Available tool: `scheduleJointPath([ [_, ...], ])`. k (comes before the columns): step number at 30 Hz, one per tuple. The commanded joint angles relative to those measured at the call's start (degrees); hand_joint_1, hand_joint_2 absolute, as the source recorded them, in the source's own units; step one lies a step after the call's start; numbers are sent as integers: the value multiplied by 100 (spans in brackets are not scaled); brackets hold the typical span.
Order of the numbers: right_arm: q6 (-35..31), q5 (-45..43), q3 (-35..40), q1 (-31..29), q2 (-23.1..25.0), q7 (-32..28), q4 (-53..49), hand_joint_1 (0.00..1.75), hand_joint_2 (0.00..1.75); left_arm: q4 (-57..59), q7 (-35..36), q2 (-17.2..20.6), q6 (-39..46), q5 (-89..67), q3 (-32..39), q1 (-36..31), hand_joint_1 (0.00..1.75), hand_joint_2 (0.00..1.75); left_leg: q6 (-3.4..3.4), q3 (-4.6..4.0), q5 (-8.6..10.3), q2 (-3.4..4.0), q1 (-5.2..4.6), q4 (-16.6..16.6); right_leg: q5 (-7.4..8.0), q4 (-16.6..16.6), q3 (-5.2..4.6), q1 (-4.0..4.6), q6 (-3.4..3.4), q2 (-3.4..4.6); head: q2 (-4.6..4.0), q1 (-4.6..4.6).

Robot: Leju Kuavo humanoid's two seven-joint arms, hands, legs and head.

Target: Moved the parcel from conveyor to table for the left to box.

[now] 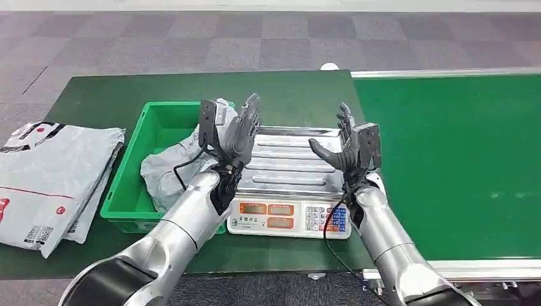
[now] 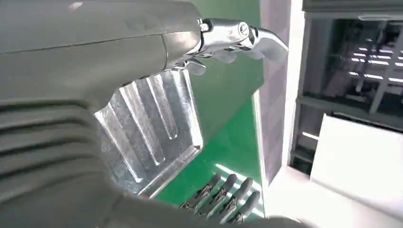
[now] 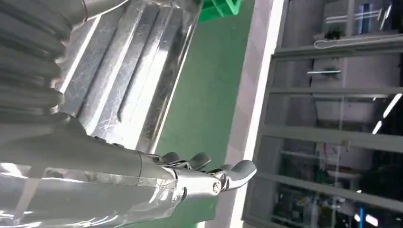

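Presently both robot hands are held raised above the scale (image 1: 290,185), which serves as the landmark: the left robot hand (image 1: 235,131) over its left side, the right robot hand (image 1: 348,145) over its right side, each with fingers spread and nothing grasped. A grey parcel (image 1: 167,167) is seen lying in the green bin (image 1: 137,191) just left of the scale, partly draped over the bin's far right corner. The conveyor belt (image 1: 459,166) to the right of the scale carries no parcel within the visible stretch.

Several risks can be judged. The cable at the left wrist hangs close to the bin's rim and could be snagged if the arm is swung toward the bin. The steel platter could be struck if either robot hand is lowered carelessly.

Much of the parcel is hidden behind the left forearm, so its full shape cannot be told. The stack of grey mailers (image 1: 44,178) well left of the scale is cut off by the frame. The scale's display digits are too small to be read.
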Motion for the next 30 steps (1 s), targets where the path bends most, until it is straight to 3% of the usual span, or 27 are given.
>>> scheduleJointPath([
  [1,-105,2,280,3,-234,172,26,0,175,278,-237,2,212,-125,-596,-202,0,175,1,4,0,-6,5,-3,0,-8,10,7,-3,-7,0,0],
  [12,104,-52,328,-234,-162,210,335,0,175,276,-428,65,240,-28,-1190,-265,0,175,1,3,2,6,2,-4,5,-6,5,0,-5,5,0,0],
  [19,156,-96,368,-399,-220,210,566,0,175,432,-287,35,324,-20,-1142,-281,0,175,1,1,-1,7,3,-1,3,-5,3,2,-3,7,0,0],
  [24,229,-118,400,-254,-239,119,544,0,175,472,-154,142,-278,383,-834,-192,0,175,1,5,-1,6,1,-4,2,-6,7,0,-2,5,0,0],
  [30,228,-117,401,-244,-237,112,542,0,175,475,-160,154,-292,383,-834,-184,0,175,0,5,-1,7,3,-5,3,-7,8,2,-4,6,0,0],
])
